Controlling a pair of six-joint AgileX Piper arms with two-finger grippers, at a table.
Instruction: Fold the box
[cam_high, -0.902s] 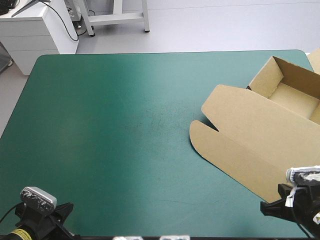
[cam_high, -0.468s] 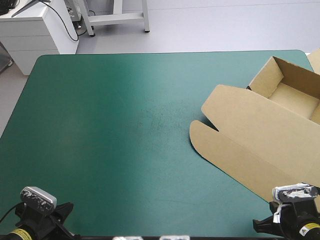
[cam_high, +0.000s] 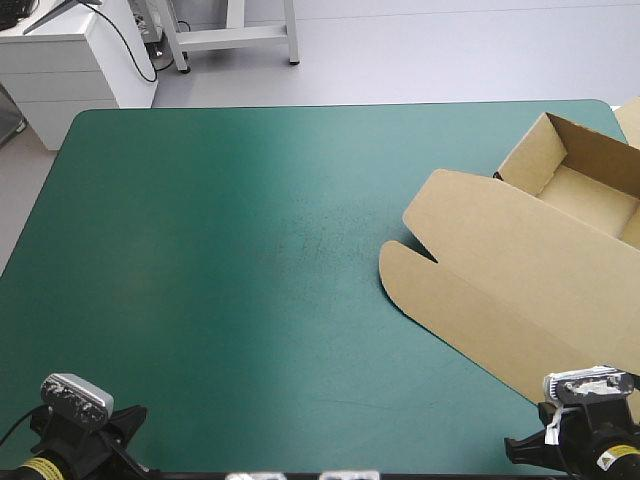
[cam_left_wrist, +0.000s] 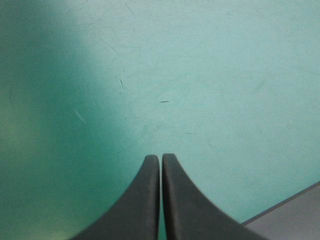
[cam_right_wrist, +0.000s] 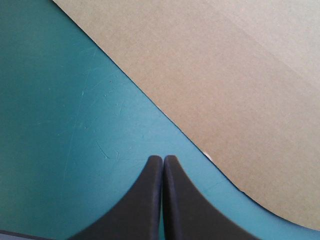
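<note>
The brown box (cam_high: 520, 270) lies at the table's right side as an open tray with raised walls (cam_high: 575, 185) and its lid spread flat toward the middle. In the right wrist view the lid's flat board (cam_right_wrist: 220, 75) lies just ahead of my right gripper (cam_right_wrist: 163, 159), which is shut over the teal-green cover and touches nothing. The right arm (cam_high: 585, 440) stands at the table's near right corner, just off the lid's near edge. My left gripper (cam_left_wrist: 160, 157) is shut over bare cover, its arm (cam_high: 75, 435) at the near left corner, far from the box.
The table's near edge (cam_left_wrist: 290, 205) shows beside the left gripper. A white cabinet (cam_high: 70, 60) and a frame's legs (cam_high: 235, 35) stand beyond the far edge. Teal-green cover (cam_high: 220, 260) stretches from the left edge to the lid.
The right arm has drawn back toward the near edge, off the lid's near corner, and has since held still. The box and the left arm have not moved.
</note>
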